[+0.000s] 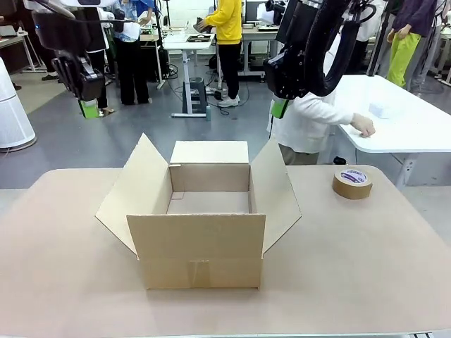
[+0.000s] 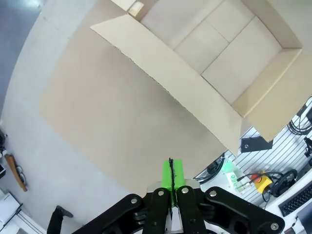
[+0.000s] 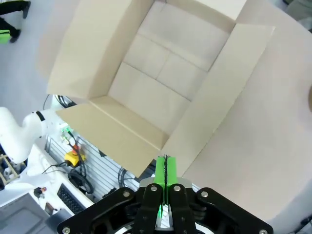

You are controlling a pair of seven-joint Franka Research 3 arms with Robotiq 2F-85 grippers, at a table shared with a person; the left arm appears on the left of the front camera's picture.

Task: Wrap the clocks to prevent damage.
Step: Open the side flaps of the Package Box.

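- Nearest, the cardboard box (image 1: 196, 246) sits open in the middle of the table (image 1: 366, 267), with its flaps spread out.
- Far right of it lies a roll of tape (image 1: 352, 182).
- Up high, the left gripper (image 1: 89, 108) and the right gripper (image 1: 280, 108) hang with jaws pressed together, holding nothing.
- Where the clocks are, I cannot tell. I think they break easily, so hold them softly by the sides.

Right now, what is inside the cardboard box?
Inside the cardboard box the wrist views show its bare bottom flaps, with nothing resting on them. From the front, the near flap covers the nearest strip of floor.
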